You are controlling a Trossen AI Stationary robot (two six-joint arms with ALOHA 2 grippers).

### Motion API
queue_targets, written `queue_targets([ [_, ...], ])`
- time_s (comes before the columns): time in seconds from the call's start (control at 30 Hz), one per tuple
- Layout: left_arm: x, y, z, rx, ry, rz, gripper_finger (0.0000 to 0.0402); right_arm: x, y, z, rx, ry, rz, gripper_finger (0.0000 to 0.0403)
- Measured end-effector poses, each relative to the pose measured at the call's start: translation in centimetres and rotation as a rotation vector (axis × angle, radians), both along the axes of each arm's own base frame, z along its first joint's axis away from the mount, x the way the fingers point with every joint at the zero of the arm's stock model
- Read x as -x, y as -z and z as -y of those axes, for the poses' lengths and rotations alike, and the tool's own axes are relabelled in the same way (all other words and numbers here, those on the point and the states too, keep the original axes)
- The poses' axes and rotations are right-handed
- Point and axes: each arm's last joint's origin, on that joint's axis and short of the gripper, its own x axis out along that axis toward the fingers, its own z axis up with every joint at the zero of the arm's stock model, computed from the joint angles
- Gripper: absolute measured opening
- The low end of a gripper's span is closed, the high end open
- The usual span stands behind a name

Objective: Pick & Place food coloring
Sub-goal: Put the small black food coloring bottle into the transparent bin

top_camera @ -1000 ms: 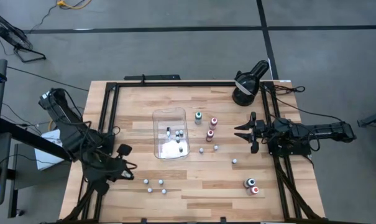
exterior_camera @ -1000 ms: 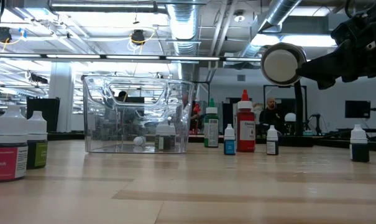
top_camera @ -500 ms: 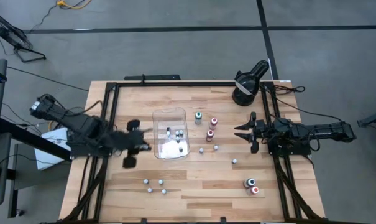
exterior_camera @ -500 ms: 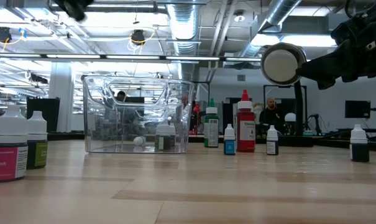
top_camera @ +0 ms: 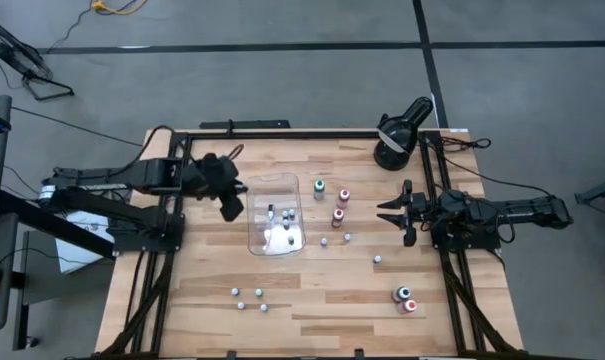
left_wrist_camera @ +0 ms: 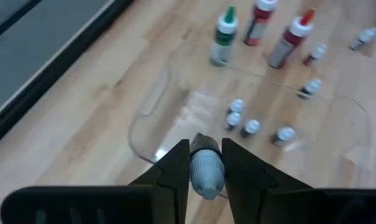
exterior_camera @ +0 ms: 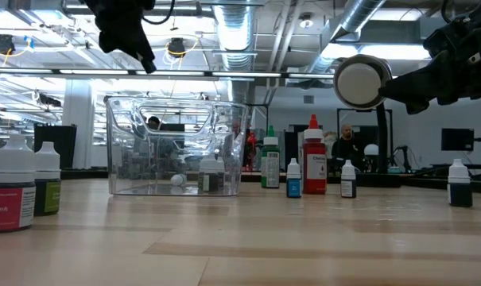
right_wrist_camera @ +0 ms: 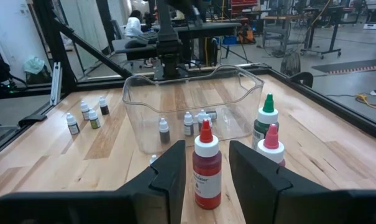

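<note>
The left gripper [left_wrist_camera: 205,163] is clenched on a small white-capped food coloring bottle [left_wrist_camera: 206,168], carried high beside the left rim of the clear plastic tray [top_camera: 254,192]. This height lets the bottle clear the tray wall before it is dropped inside.

The right gripper [right_wrist_camera: 201,163] waits near the table's right edge with its fingers apart around nothing; a red-capped bottle [right_wrist_camera: 206,165] stands on the table ahead of it.

Count, high view:
- Inside the tray: about four small bottles [left_wrist_camera: 237,114], though the clear walls make this uncertain.
- Right of the tray: three taller dropper bottles [top_camera: 319,188] and three small ones.
- Front left: four small bottles [top_camera: 249,298].
- Front right: two squat bottles [top_camera: 403,297].

A black lamp-like device [top_camera: 397,133] stands at the back right corner.
</note>
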Motion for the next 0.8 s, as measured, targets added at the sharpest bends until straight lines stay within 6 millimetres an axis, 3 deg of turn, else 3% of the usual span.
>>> queue_targets([
  [0.17,0.1,0.1,-1.0,0.0,-0.053,-0.003,0.0074,0.0,0.0,0.0,0.0,0.0,0.0,0.0113],
  [0.27,-1.1,0.6,-1.3,0.006,-0.057,-0.008,0.0074,0.0,0.0,0.0,0.0,0.0,0.0,0.0113],
  [0.57,-7.5,2.9,-2.2,0.055,0.041,-0.087,0.0074,0.0,0.0,0.0,0.0,0.0,0.0,0.0113],
  [0.8,-12.6,5.9,-3.8,0.092,0.139,-0.22,0.0074,0.0,0.0,0.0,0.0,0.0,0.0,0.0113],
])
